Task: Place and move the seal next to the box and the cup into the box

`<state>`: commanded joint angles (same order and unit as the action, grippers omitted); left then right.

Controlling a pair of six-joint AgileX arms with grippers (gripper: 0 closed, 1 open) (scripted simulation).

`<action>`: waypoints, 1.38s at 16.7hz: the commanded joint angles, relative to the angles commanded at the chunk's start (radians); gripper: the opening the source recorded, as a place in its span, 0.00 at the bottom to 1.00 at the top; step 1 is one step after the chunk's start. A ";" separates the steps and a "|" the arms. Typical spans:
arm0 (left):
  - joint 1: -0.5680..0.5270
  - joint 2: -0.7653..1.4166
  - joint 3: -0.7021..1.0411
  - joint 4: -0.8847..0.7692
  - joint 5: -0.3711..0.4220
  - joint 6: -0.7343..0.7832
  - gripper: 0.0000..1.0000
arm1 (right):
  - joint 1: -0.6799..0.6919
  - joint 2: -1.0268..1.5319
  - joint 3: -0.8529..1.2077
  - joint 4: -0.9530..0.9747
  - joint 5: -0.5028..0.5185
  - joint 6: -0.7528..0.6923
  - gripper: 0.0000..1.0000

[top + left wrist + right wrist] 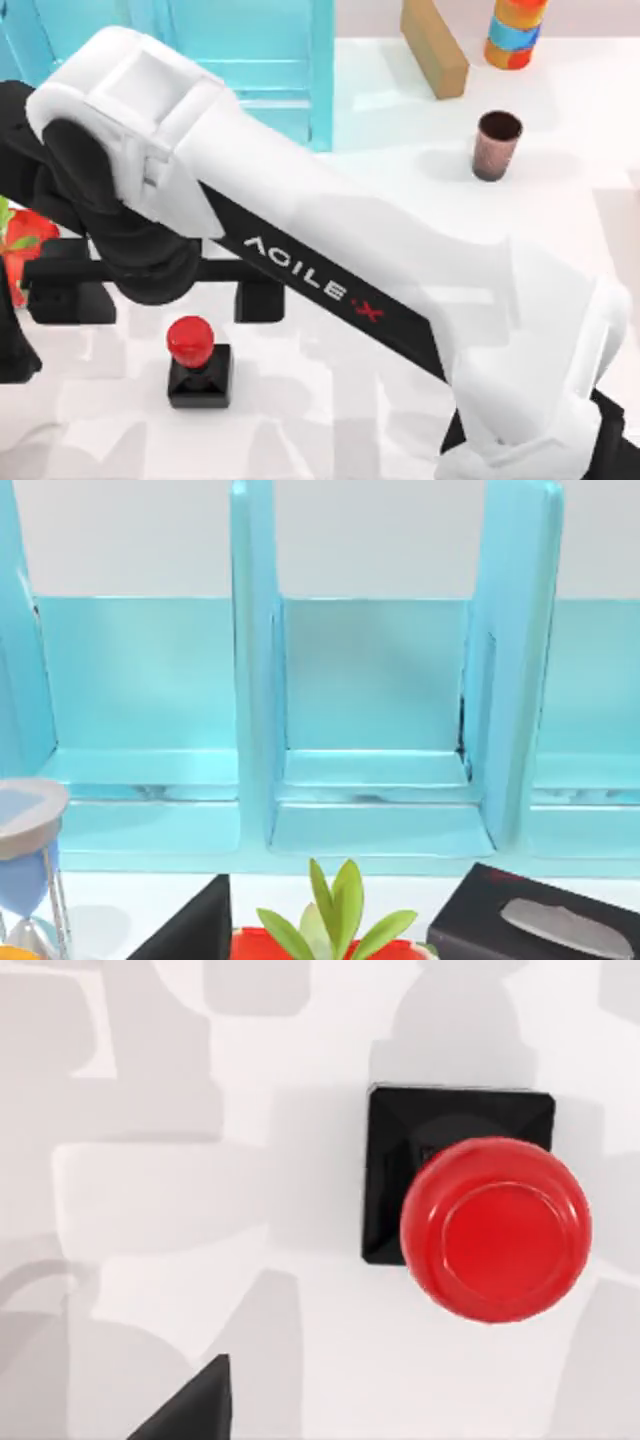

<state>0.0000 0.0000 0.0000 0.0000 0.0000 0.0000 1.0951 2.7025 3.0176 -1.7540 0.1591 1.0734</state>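
Near the table's front left, the seal (198,362) is stood upright, ungrasped, beneath the right claw (150,300), spread wide. The cup (496,145) is left toward the back right. Neither placement is judged done. Left claw state cannot be told.

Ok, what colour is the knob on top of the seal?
Glossy red, on the seal's black square base; the right wrist view shows it best.
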 joint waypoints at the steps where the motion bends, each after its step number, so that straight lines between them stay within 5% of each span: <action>1: 0.000 0.000 0.000 0.000 0.000 0.000 1.00 | 0.001 0.026 0.023 -0.011 0.010 0.013 1.00; 13: 0.000 0.000 0.000 0.000 0.000 0.000 1.00 | -0.003 0.096 0.087 -0.036 0.031 0.039 1.00; 23: 0.000 0.000 0.000 0.000 0.000 0.000 1.00 | -0.025 0.435 0.497 -0.099 0.035 0.015 1.00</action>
<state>0.0000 0.0000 0.0000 0.0000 0.0000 0.0000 1.0703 3.1377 3.5147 -1.8532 0.1937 1.0879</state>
